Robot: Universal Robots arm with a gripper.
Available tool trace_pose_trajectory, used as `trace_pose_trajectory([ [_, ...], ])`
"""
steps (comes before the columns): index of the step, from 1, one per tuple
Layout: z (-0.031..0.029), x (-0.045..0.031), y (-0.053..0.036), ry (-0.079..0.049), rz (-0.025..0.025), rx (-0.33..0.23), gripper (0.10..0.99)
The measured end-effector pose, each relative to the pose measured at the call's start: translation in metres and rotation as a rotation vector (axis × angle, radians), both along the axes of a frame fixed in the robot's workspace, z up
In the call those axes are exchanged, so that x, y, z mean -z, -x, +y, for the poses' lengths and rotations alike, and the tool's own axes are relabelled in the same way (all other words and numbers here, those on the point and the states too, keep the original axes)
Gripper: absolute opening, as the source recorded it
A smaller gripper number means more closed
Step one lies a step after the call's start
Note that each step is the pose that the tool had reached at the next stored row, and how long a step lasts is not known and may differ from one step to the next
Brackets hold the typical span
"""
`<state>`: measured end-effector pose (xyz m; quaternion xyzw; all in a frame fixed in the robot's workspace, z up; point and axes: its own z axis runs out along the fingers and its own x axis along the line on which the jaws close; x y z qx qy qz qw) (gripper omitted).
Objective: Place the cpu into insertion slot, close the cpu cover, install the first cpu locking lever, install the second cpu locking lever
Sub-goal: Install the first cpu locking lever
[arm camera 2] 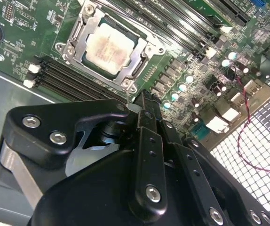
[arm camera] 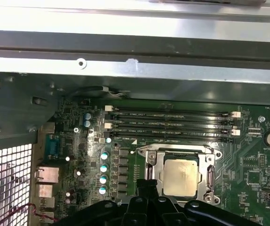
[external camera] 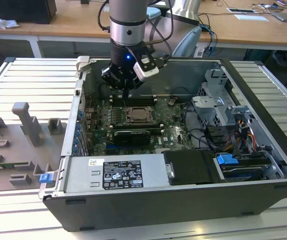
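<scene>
Both fingers (arm camera 2: 149, 123) of the gripper (arm camera 2: 144, 97) are pressed together, holding nothing, just beside the closed cpu cover (arm camera 2: 72, 47) framing the cpu (arm camera 2: 109, 47).

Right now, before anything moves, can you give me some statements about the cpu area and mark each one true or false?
1. The cpu lies in the insertion slot. True.
2. The gripper carries the cpu. False: it hangs above the motherboard, and the cpu is in the slot.
3. The cpu cover is down around the cpu. True.
4. The computer case is closed. False: it is open.
</scene>
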<state>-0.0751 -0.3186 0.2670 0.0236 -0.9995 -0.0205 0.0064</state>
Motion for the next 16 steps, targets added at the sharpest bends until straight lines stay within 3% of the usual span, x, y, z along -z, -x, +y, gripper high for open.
trace_pose_trajectory([
  [7,0.0000,0.0000,0.0062,0.000,-0.0020,-0.009,0.106],
  [11,0.0001,0.0008,0.0180,-0.001,-0.0076,-0.015,0.106],
  [16,0.0017,0.0030,0.0237,-0.010,-0.0106,-0.016,0.106],
])
